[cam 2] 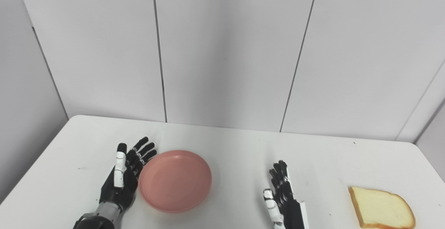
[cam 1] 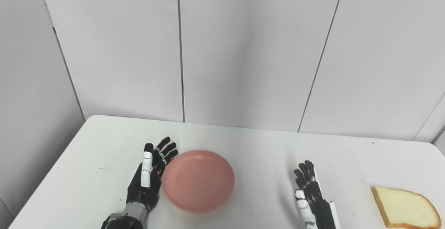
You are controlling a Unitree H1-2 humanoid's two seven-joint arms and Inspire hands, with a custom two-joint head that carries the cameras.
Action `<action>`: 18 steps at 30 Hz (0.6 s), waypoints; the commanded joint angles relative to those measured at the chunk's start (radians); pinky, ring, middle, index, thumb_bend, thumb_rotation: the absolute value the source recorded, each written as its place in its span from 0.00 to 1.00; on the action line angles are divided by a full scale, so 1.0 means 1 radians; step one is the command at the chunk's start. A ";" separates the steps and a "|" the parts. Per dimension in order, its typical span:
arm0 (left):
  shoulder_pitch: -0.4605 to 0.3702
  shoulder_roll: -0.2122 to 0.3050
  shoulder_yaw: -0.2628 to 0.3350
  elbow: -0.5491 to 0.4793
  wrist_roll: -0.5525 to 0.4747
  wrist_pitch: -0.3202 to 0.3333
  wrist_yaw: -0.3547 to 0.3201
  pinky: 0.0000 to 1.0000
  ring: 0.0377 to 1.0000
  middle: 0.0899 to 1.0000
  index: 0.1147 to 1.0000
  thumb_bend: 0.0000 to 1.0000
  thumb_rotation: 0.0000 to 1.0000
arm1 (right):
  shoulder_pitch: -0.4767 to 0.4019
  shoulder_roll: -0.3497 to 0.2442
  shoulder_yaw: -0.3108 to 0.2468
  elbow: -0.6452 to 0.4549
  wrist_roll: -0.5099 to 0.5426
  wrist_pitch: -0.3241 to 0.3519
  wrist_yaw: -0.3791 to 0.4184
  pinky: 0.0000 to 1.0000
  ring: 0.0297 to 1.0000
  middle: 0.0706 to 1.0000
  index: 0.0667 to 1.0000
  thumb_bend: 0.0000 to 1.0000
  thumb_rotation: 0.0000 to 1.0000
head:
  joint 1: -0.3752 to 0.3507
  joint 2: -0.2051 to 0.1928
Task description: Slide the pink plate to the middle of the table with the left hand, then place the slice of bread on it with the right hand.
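A round pink plate (cam 1: 198, 180) lies flat on the white table (cam 1: 243, 145), a little left of centre. My left hand (cam 1: 150, 171) is open, its palm facing the plate's left rim, with fingers stretched along that edge and touching or nearly touching it. My right hand (cam 1: 311, 196) is open and empty, standing on edge to the right of the plate with a clear gap between them. A slice of bread (cam 1: 405, 208) lies flat near the table's front right corner, well to the right of my right hand.
White wall panels (cam 1: 243, 48) rise right behind the table's far edge. The table's left edge runs diagonally close to my left arm.
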 commanded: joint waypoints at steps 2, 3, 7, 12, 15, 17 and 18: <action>-0.005 -0.012 -0.012 -0.042 -0.008 -0.007 -0.016 0.95 0.91 0.90 0.88 0.83 1.00 | -0.001 0.014 0.010 -0.015 -0.048 -0.008 -0.025 1.00 0.95 0.97 0.98 0.56 0.79 | -0.030 0.019; -0.002 -0.017 -0.015 -0.049 -0.006 -0.004 -0.014 0.95 0.91 0.90 0.89 0.83 1.00 | -0.001 0.014 0.012 -0.018 -0.061 -0.008 -0.032 0.98 0.94 0.96 0.98 0.56 0.82 | -0.043 0.028; 0.010 -0.035 -0.034 -0.069 0.006 0.003 -0.010 0.94 0.91 0.90 0.89 0.84 1.00 | -0.002 0.017 0.014 -0.036 -0.049 0.007 -0.037 0.98 0.94 0.96 0.98 0.56 0.82 | -0.043 0.040; 0.033 -0.062 -0.068 -0.089 0.029 0.009 -0.006 0.99 0.93 0.93 0.92 0.84 1.00 | -0.006 0.021 0.009 -0.050 0.004 0.034 -0.033 1.00 0.94 0.95 0.97 0.58 0.75 | -0.042 0.052; 0.047 -0.077 -0.088 -0.099 0.049 0.006 0.001 0.99 0.93 0.94 0.93 0.83 1.00 | -0.009 0.015 0.006 -0.057 0.011 0.038 -0.033 1.00 0.94 0.95 0.97 0.57 0.74 | -0.036 0.060; 0.055 -0.086 -0.099 -0.099 0.060 0.001 0.004 0.96 0.93 0.94 0.93 0.85 1.00 | -0.010 0.007 0.006 -0.063 0.009 0.039 -0.030 1.00 0.95 0.96 0.97 0.56 0.75 | -0.032 0.063; 0.057 -0.090 -0.103 -0.098 0.062 -0.002 0.002 0.95 0.93 0.94 0.93 0.85 1.00 | -0.010 0.003 0.006 -0.066 0.008 0.042 -0.029 1.00 0.95 0.96 0.97 0.56 0.76 | -0.030 0.064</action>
